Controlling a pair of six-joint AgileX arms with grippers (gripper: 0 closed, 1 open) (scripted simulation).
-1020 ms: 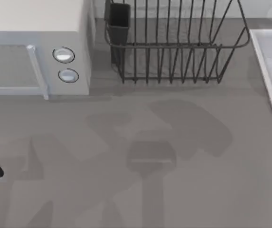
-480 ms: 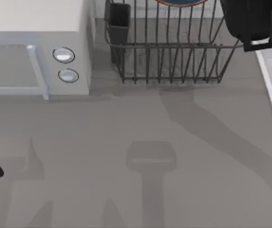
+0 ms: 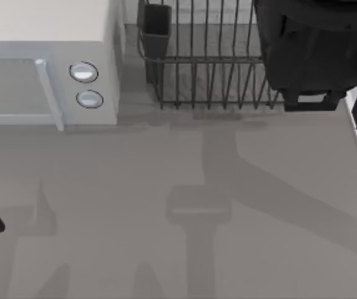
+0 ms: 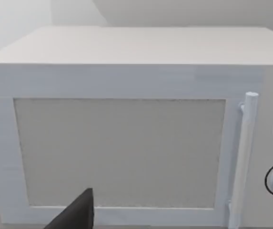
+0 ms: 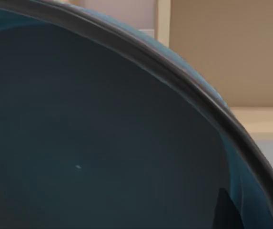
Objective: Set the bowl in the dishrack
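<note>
Here the right tool's state cannot be told above the dishrack (image 3: 215, 81), while the dark blue bowl (image 5: 93, 143) sits close under its wrist camera, likely stiff, slick and breakable, best pinched at the rim.

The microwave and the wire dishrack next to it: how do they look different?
The microwave is a white, solid closed box with two round knobs; the dishrack is dark, open-topped and made of thin upright bars you can see through. The right arm hangs over the dishrack's right end, nothing over the microwave. Both stand along the table's far edge.
</note>
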